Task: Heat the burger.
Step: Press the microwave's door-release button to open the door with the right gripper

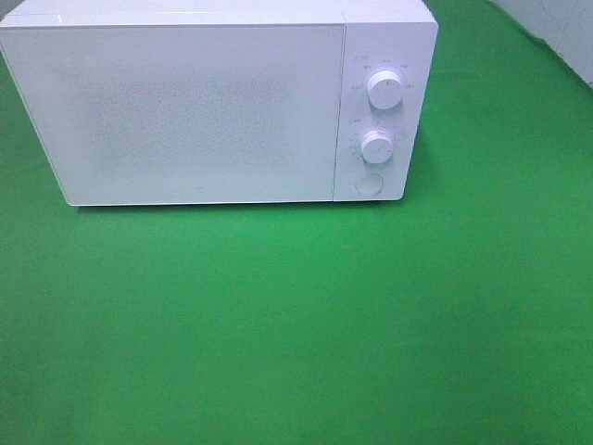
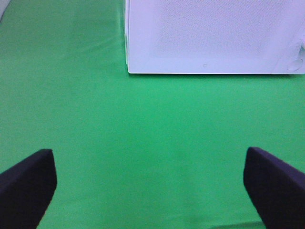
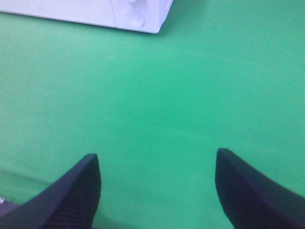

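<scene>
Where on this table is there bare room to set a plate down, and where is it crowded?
Free: the broad green cloth in front of the microwave, from its closed door to the near edge, and a strip to the right of its knobs. Crowded: only the back left, filled by the microwave.

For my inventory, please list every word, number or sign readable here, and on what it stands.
No text can be read.
Marks around the upper round white knob of the white box-shaped microwave oven: too blurred.
Marks around the lower round white knob: too blurred.
Tiny mark low on the oven door: too small.
</scene>
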